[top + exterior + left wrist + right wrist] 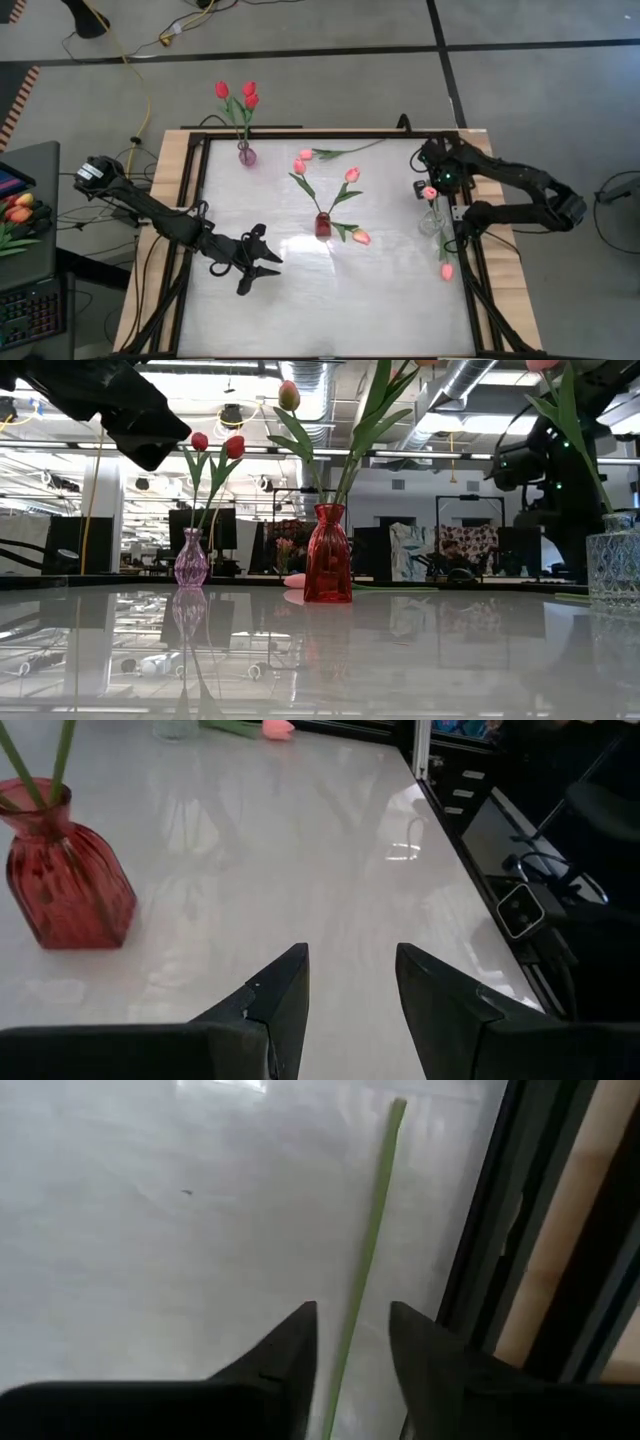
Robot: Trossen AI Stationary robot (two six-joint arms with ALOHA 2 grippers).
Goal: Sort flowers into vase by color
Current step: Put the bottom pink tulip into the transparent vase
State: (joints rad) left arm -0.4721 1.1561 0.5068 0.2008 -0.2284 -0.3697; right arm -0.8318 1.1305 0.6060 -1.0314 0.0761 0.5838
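Observation:
A purple vase (246, 155) at the far left holds three red tulips (240, 95). The red vase (323, 225) (65, 885) in the middle holds pink tulips (352, 175). One pink tulip (306, 154) lies loose on the far side of the table. A clear vase (432, 222) (615, 560) stands at the right edge, with a pink head (429, 192) over it and another (446, 270) nearer. My left gripper (272, 262) (350, 955) hovers open, near and left of the red vase. My right gripper (434, 185) (352, 1308) is open low over the table just beyond the clear vase, with a green stem (375, 1230) between its fingers. My right gripper has the thin green stem (350, 1335) running lengthwise between its open fingers, with the cut end (399, 1105) out past the fingertips. The gap is wider than the stem. Whether either finger touches it, I cannot tell.
A black frame (470, 290) borders the white table. A bundled bunch of orange-red tulips (20, 212) lies on a side desk to the left, beside a keyboard (30, 310). Open table surface (350, 310) lies along the near side.

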